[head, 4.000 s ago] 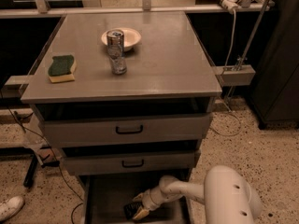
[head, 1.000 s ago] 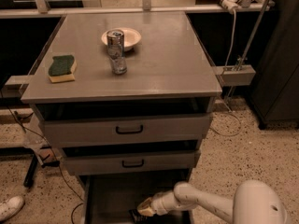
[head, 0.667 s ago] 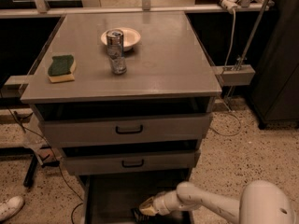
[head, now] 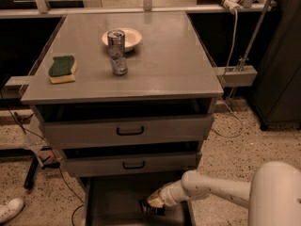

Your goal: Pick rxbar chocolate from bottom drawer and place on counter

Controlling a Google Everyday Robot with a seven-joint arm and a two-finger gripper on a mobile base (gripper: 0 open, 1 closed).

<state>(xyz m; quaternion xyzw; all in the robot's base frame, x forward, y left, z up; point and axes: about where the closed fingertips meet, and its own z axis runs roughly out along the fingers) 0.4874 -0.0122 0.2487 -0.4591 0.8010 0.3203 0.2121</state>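
Note:
The bottom drawer (head: 108, 206) stands pulled open at the foot of the cabinet, its floor dark. The rxbar chocolate (head: 150, 208), a small dark bar with pale print, is held in my gripper, lifted off the drawer floor. My gripper (head: 153, 202) reaches down into the drawer from the right on a white arm and holds the bar, covering its upper edge. The counter (head: 160, 65) is the broad grey top above the two upper drawers.
On the counter stand a white bowl (head: 123, 38), a metal can (head: 115, 41) and a green-and-yellow sponge (head: 62, 68). Two upper drawers with black handles (head: 130, 131) are slightly ajar. Cables and a shoe (head: 10, 210) lie on the speckled floor at left.
The arm's shoulder has shifted right in view, and the gripper has risen with the bar, moved slightly right from four seconds ago.

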